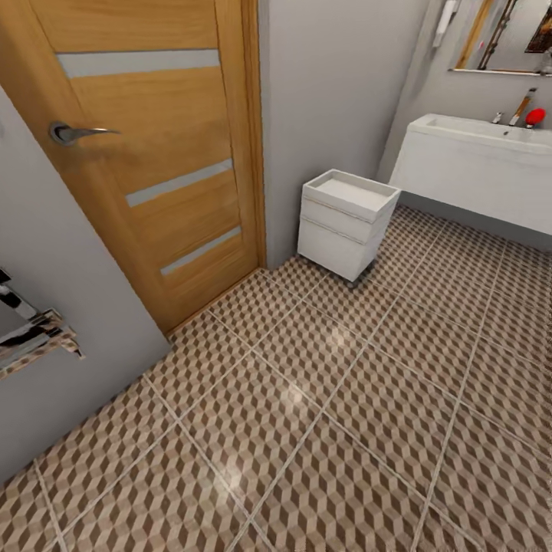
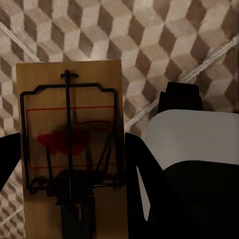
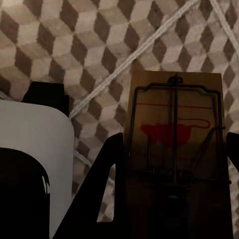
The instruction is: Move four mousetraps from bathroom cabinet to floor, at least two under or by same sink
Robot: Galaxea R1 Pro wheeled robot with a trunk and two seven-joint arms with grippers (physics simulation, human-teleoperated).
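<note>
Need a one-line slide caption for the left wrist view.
Left hand carries a wooden mousetrap above the cube-patterned bathroom floor.

Each claw, left (image 2: 69,164) and right (image 3: 174,169), clamps a mousetrap.

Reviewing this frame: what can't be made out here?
- Left wrist view: the mousetrap runs off the frame's lower edge; jaws' grip line partly hidden.
- Right wrist view: the second mousetrap is dim and cut off below.
- Head view: the sink is cropped by the right edge; items by the faucet too small to name.
</note>
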